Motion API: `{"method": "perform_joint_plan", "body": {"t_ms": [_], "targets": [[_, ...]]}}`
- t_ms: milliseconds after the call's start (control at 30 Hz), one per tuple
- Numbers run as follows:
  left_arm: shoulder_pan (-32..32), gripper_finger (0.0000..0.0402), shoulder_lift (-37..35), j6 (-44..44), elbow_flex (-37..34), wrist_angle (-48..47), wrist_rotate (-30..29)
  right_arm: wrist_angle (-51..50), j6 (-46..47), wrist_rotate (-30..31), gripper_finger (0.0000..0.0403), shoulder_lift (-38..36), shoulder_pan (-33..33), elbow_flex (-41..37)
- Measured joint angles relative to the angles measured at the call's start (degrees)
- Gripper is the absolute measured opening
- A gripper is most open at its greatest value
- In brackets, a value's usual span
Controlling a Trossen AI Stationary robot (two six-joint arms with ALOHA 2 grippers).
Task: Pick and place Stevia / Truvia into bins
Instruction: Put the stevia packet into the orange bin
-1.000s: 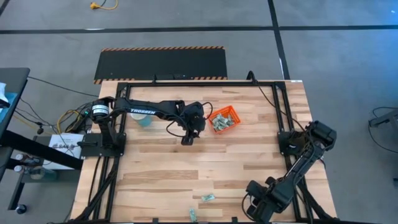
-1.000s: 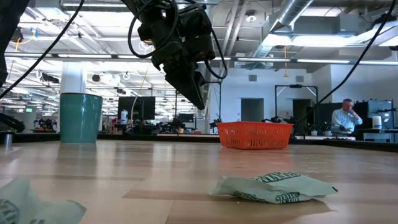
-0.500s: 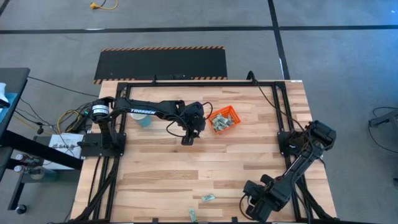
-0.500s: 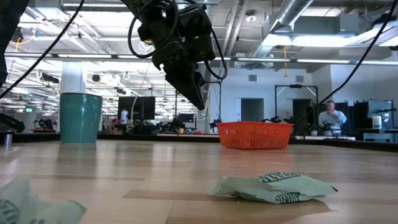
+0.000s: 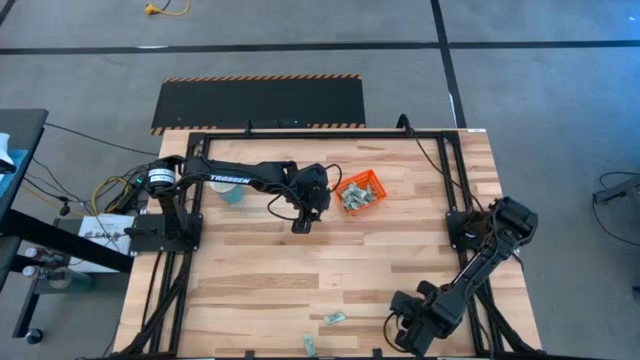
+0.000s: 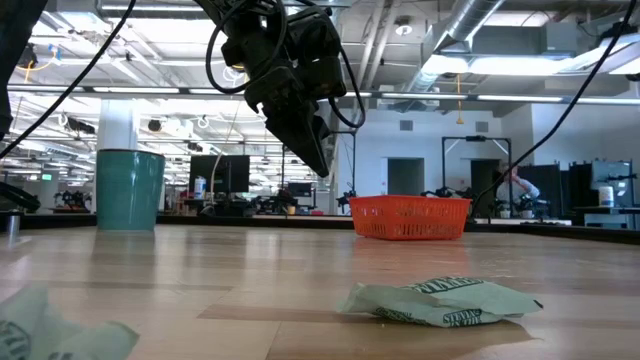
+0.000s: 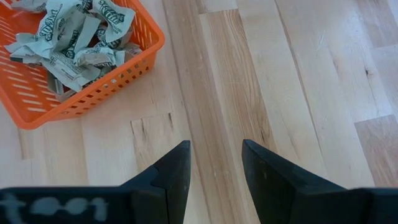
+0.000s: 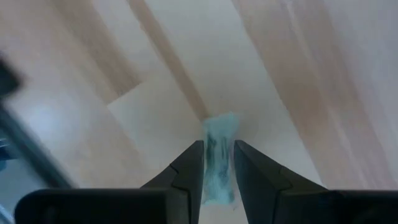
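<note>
The right gripper (image 8: 217, 163) sits low at the near right corner of the table (image 5: 400, 250), and its two dark fingers (image 8: 188, 167) are still part open around a pale green sweetener packet (image 8: 218, 163), which lies on the wood. The arm behind it folds back toward its base on the right edge of the table. Two more packets lie loose on the boards near the front edge: one (image 5: 334, 318) just left of that gripper, crumpled and printed with green lettering, and another (image 5: 311, 346) right at the table's front rim. The left gripper (image 7: 215, 163) hangs in the air over the middle of the table, its fingers standing apart with nothing between them, only bare planks below. Just beside it, toward the back right, sits the orange tray (image 7: 137, 60), a shallow mesh basket with a heap of crumpled green and white packets (image 7: 74, 38) inside it. From table height the tray (image 6: 410, 217) shows well behind the loose packet, with the left gripper (image 6: 318, 150) pointing down in front of it. A teal cup (image 6: 129, 189) stands upright on the far left of the table, close to the left arm's base. Beyond the table, a person (image 6: 514, 188) is at a desk across the room.
</note>
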Motion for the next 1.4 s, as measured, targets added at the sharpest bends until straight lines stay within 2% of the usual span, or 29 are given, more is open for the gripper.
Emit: {"method": "perform_joint_plan", "body": {"t_ms": [167, 233, 467, 700, 867, 967, 1300, 1400], "targets": [[0.0, 0.0132, 0.0, -0.1, 0.0, 0.0, 0.0, 0.1, -1.4, -4.7, 0.0082, 3.8, -0.7, 0.7], [0.0, 0.0132, 0.0, -0.1, 0.0, 0.0, 0.0, -0.7, -0.9, -4.9, 0.0082, 4.4, -1.0, 1.2], [0.0, 0.0132, 0.0, -0.1, 0.0, 0.0, 0.0, -4.9, -0.7, -1.2, 0.0074, 5.0, -0.9, 4.0], [0.0, 0.0132, 0.0, -0.1, 0.0, 0.0, 0.0, -5.3, -1.4, 0.3, 0.0009, 5.0, -0.9, 4.0], [0.0, 0.0132, 0.0, -0.1, 0.0, 0.0, 0.0, -5.8, -1.1, 3.7, 0.001, 5.0, -0.9, 4.0], [0.0, 0.0132, 0.0, -0.5, 0.0, 0.1, 0.0, -8.7, -1.0, 9.1, 0.0003, 4.5, -1.1, 3.8], [0.0, 0.0132, 0.0, -1.5, 0.0, 0.2, 0.0, -22.2, 0.9, 39.0, 0.0002, -2.7, -5.8, 4.5], [0.0, 0.0132, 0.0, -1.5, 0.0, 0.2, -0.1, -26.5, 0.0, 43.8, 0.0001, -4.9, -9.0, 4.5]]}}
